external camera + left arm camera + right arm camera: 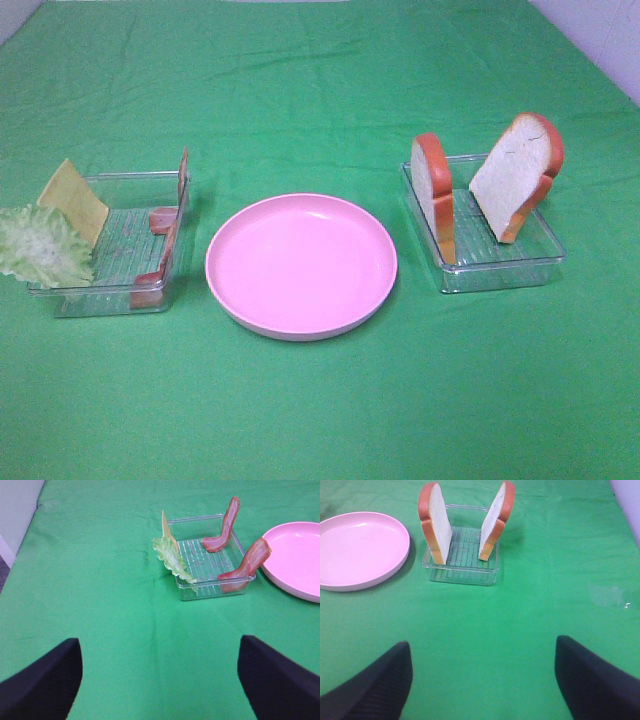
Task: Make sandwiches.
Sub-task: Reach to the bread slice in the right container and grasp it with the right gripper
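While pink plate (300,265) bare: bread slices (439,522) upright, straight ahead of right fingers (370,685); these and left fingers (45,680) wide apart, empty.

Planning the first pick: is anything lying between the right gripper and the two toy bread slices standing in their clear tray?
Nothing visible does. Only bare green cloth lies between the right gripper and the clear plastic tray holding the white, orange-red-crusted bread slices; the round pink plate sits off to one side.

place: staged lab tabletop | cues: green cloth (320,410), toy bread slices (512,178), clear trays (500,278)
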Tool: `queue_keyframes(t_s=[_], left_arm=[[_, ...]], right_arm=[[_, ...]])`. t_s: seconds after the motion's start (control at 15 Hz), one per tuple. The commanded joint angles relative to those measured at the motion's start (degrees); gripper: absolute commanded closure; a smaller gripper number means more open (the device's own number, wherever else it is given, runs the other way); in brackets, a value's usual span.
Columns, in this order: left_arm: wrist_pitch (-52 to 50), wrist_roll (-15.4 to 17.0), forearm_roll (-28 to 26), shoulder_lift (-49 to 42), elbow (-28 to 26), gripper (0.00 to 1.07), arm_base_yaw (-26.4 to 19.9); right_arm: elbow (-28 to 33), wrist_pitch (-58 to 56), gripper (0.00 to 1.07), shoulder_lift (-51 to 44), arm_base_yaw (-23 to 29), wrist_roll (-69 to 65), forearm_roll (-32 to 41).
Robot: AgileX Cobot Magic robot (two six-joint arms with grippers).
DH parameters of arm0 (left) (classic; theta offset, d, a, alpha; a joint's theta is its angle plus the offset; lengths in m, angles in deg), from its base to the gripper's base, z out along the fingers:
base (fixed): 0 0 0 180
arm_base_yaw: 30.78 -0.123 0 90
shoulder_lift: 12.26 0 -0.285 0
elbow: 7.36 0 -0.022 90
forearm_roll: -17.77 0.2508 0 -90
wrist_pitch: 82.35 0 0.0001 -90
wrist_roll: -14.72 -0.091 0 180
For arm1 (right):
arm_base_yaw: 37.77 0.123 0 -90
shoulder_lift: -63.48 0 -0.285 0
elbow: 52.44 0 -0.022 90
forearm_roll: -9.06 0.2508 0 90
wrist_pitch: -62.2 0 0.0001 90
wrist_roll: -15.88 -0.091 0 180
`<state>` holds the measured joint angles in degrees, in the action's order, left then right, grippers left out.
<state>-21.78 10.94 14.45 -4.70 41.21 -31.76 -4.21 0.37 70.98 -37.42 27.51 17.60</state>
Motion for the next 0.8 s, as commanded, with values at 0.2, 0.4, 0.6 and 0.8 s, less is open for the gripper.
queue_keyframes(t_s=[0.2, 0.4, 0.6, 0.8], left_arm=[[-0.7, 0.0, -0.1, -1.4, 0.1, 0.26, -0.1], [-0.7, 0.0, -0.1, -1.4, 0.1, 0.26, -0.1], [-0.7, 0.0, -0.1, -1.4, 0.1, 0.26, -0.1], [-0.7, 0.0, -0.1, -1.4, 0.1, 0.26, -0.1]], right_arm=[[0.1, 0.6, 0.32, -0.9, -0.4, -0.2, 0.3], [-0.7, 2.3, 0.32, 0.8, -0.4, -1.5, 0.1], [-1.8, 12.4, 0.38, 9.8, -0.4, -6.3, 0.0], [-5.3, 17.6, 0.39, 22.5, -0.4, -6.2, 0.4]])
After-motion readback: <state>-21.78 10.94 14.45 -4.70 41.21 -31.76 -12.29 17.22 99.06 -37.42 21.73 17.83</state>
